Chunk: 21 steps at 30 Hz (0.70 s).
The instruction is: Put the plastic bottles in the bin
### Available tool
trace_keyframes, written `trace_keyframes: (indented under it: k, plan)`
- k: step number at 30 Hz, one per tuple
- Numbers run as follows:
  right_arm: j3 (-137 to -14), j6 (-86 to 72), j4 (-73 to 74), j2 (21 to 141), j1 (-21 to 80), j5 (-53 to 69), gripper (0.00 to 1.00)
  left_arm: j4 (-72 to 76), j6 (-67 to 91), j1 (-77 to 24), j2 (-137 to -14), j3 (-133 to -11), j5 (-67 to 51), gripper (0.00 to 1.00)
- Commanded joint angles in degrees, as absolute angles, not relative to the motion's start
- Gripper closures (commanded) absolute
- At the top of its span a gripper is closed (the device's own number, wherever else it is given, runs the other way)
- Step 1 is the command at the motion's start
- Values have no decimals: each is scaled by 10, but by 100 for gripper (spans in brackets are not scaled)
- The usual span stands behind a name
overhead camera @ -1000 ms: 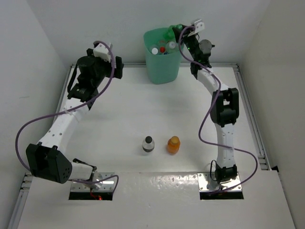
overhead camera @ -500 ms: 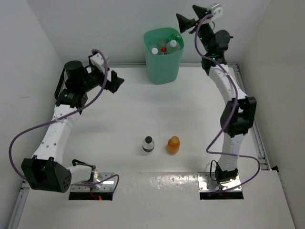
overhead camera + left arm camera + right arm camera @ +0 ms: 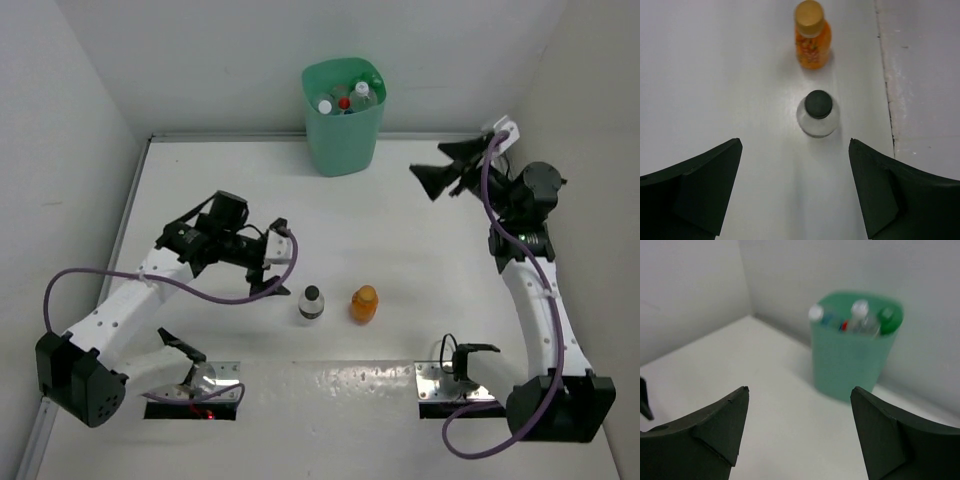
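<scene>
both wide open, empty: left gripper by black-capped bottle, right gripper facing bin

Left arm bent low, reaching inward, jaws wide apart and empty, right arm raised, jaws spread, empty

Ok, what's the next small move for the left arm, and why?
Probably ease the left gripper forward until its open fingers flank the black-capped clear bottle, then close. The left wrist view shows that bottle upright, in line with the gap between the fingers but ahead of their tips, untouched. The orange bottle stands just beyond it, so I would stop short of that.
</scene>
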State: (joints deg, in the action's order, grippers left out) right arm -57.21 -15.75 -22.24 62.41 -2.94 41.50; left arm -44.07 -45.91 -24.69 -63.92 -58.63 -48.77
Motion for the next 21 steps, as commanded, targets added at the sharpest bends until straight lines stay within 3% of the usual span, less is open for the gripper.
trace_keyframes:
  k: [1,21]
  plan:
    - [-499,-120,-82,568,-35,455,19,-454,-533,-304,-635,-571,-508,5]
    - [-475,-116,15,530,-35,448,19,-243,-465,-392,-734,-483,-481,9]
